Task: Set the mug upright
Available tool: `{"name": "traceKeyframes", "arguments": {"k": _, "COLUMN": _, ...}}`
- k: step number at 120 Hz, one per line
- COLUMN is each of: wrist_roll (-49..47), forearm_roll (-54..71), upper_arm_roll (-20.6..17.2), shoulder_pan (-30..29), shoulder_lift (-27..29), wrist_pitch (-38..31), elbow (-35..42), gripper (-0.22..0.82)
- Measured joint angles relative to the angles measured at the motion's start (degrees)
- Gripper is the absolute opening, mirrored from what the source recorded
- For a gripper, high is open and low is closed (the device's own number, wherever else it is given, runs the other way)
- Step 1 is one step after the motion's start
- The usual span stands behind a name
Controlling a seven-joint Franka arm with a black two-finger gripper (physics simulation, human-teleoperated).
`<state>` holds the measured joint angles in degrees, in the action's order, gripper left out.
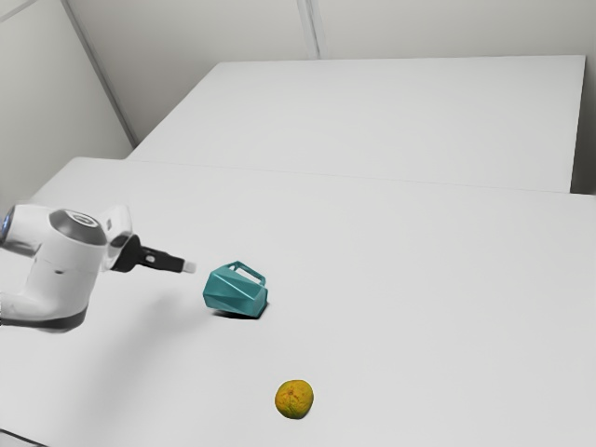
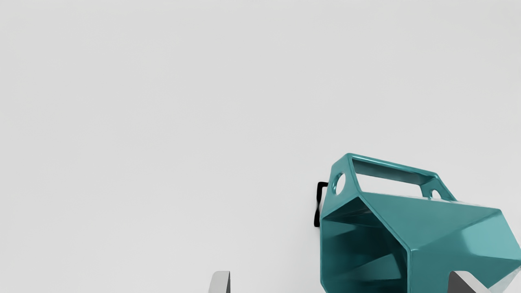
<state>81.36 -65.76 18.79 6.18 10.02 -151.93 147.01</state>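
Exterior view: faceted teal mug (image 1: 235, 293) lies sideways on white bench (image 1: 419, 279), well in from far edge (image 1: 326, 177); round yellow-orange fruit (image 1: 294, 399) farther from edge. Our black two-finger gripper (image 1: 190, 267) near mug.

Wrist view: mouth (image 2: 366, 244) faces us, handle (image 2: 395, 167) along flank; flat facets (image 2: 427, 230) likely prevent rolling. Our jaws spread, empty, probably to take rim (image 2: 408, 268).

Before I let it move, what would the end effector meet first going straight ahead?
Most likely the teal mug, lying on its side: in the exterior view the open end effector points roughly toward its upper part. Depth is hard to judge, so it might just pass over or beside it.
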Motion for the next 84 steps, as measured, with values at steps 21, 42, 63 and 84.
{"name": "traceKeyframes", "arguments": {"k": 21, "wrist_roll": 15.6, "forearm_roll": -7.8, "upper_arm_roll": -0.1, "shoulder_pan": 0.0, "shoulder_lift": -0.6, "wrist_pitch": 2.8, "elbow": 0.9, "gripper": 0.58}}
{"name": "traceKeyframes", "arguments": {"k": 42, "wrist_roll": 27.5, "forearm_roll": -9.9, "upper_arm_roll": -0.7, "shoulder_pan": -0.9, "shoulder_lift": 0.0, "wrist_pitch": 4.0, "elbow": 4.1, "gripper": 0.57}}
{"name": "traceKeyframes", "arguments": {"k": 63, "wrist_roll": 36.4, "forearm_roll": -10.6, "upper_arm_roll": -1.6, "shoulder_pan": -0.9, "shoulder_lift": 0.2, "wrist_pitch": 4.4, "elbow": 5.5, "gripper": 0.56}}
{"name": "traceKeyframes", "arguments": {"k": 84, "wrist_roll": 43.1, "forearm_roll": -11.2, "upper_arm_roll": -1.7, "shoulder_pan": -0.6, "shoulder_lift": -0.5, "wrist_pitch": 4.3, "elbow": 5.7, "gripper": 0.55}}
